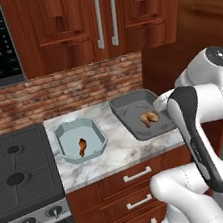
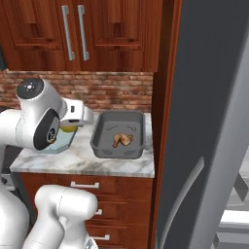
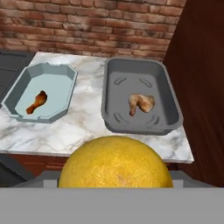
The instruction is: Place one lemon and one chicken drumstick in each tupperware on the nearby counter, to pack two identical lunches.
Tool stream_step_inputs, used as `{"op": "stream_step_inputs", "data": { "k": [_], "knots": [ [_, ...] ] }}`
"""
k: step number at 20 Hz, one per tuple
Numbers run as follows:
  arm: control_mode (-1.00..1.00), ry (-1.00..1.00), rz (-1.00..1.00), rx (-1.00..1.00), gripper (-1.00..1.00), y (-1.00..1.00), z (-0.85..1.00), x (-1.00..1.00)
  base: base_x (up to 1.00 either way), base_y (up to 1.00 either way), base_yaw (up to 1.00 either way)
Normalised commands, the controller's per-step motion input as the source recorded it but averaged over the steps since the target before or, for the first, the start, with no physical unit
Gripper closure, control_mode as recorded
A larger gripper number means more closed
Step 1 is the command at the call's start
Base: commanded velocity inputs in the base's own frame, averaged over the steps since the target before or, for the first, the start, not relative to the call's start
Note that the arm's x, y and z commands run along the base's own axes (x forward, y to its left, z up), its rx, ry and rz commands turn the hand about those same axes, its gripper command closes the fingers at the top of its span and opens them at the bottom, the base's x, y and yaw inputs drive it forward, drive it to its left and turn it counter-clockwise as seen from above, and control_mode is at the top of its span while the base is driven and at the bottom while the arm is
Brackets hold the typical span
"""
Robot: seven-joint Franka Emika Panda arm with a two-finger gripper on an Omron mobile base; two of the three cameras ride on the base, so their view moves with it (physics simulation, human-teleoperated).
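So each tub already has a drumstick: one in the pale blue tupperware (image 3: 41, 94) on the left, one in the dark grey tupperware (image 3: 140, 97) on the right, both on the marble counter (image 3: 87, 127). The gripper (image 3: 114, 186) is clamped on a lemon (image 3: 115, 162), held up on the near side of the counter. A lemon's light and firm, with waxy, roundish skin, so I'd guess it could roll or slip. Squeezing across its middle looks the safest hold. Neither tub has a lemon yet.
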Motion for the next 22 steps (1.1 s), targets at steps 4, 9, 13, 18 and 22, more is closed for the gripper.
{"op": "stream_step_inputs", "data": {
  "k": [4,9,13,18,22],
  "knots": [
    [-1.0,0.0,-0.05,0.0,1.0,0.02,-0.63,0.75,0.0,0.0,0.0],
    [-1.0,0.0,-0.04,0.0,1.0,0.0,-0.44,0.67,0.0,0.0,0.0],
    [-1.0,0.0,-0.04,0.0,1.0,0.0,-0.36,0.72,0.0,0.0,0.0],
    [-1.0,0.0,-0.01,0.0,1.0,-0.03,-0.26,0.66,0.0,0.0,0.0],
    [-1.0,0.02,0.0,0.02,1.0,-0.18,-0.2,0.53,0.0,0.0,0.0]
  ]
}}
